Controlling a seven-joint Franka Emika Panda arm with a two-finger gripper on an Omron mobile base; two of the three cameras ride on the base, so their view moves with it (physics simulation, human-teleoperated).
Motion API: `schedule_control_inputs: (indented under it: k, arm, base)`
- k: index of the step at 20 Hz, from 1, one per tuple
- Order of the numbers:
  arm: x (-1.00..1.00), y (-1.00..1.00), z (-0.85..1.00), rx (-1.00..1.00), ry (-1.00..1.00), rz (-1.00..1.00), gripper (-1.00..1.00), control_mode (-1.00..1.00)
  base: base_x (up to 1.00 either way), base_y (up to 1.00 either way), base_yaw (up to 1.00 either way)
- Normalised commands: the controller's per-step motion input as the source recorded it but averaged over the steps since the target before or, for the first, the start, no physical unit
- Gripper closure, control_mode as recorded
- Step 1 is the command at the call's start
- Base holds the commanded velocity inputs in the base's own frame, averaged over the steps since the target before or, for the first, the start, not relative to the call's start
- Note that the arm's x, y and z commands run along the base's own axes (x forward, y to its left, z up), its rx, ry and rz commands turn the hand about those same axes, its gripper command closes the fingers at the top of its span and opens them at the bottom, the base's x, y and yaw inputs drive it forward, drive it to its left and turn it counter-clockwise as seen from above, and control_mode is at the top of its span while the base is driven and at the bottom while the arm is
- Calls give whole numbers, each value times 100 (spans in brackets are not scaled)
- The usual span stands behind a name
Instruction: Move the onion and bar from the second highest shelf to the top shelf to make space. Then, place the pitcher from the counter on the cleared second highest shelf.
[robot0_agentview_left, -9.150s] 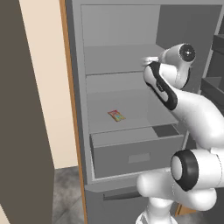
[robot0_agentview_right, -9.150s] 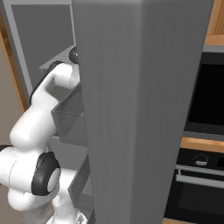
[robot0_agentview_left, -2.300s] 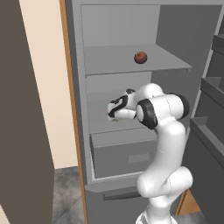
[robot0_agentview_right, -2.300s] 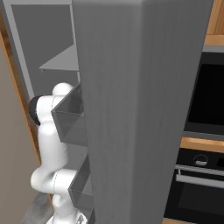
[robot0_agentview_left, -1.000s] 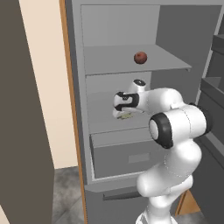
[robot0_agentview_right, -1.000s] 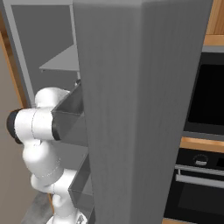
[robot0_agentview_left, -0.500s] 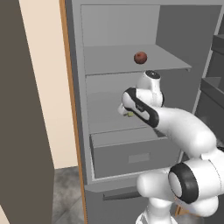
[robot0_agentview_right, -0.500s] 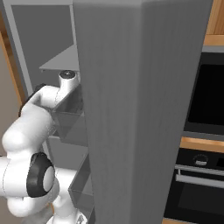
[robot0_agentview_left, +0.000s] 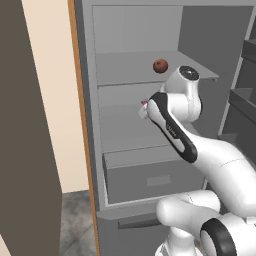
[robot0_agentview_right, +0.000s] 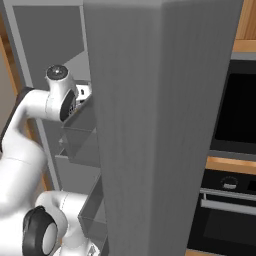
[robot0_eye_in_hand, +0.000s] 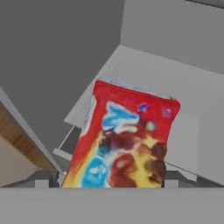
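gripper (robot0_agentview_left: 144, 107) clamped on bar (robot0_eye_in_hand: 124, 138), frame centre | onion (robot0_agentview_left: 160, 65) on top shelf (robot0_agentview_left: 125, 72) | raise above shelf edge, release beside onion

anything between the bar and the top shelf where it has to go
Nothing visible blocks it. The bar is held up in the end effector, just below the top shelf. The onion sits toward the shelf's right, with bare panel to its left.
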Motion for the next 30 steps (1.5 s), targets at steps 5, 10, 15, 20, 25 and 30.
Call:
schedule_control_inputs:
  k: [5, 10, 15, 20, 25, 30]
  arm:
    - [-6, 1, 100, -1, -17, -5, 100, -100]
    - [0, 0, 100, 0, -13, -6, 100, -100]
    - [25, 0, 63, 0, -4, -7, 100, -100]
    - [76, 0, 1, 0, 0, -1, 100, -100]
    - [90, -1, -15, 0, 0, 0, 100, -100]
    - [80, 0, -42, 0, 0, 0, 100, -100]
  base:
    - [0, 0, 0]
    - [0, 0, 0]
    - [0, 0, 0]
    - [0, 0, 0]
    - [0, 0, 0]
    - [0, 0, 0]
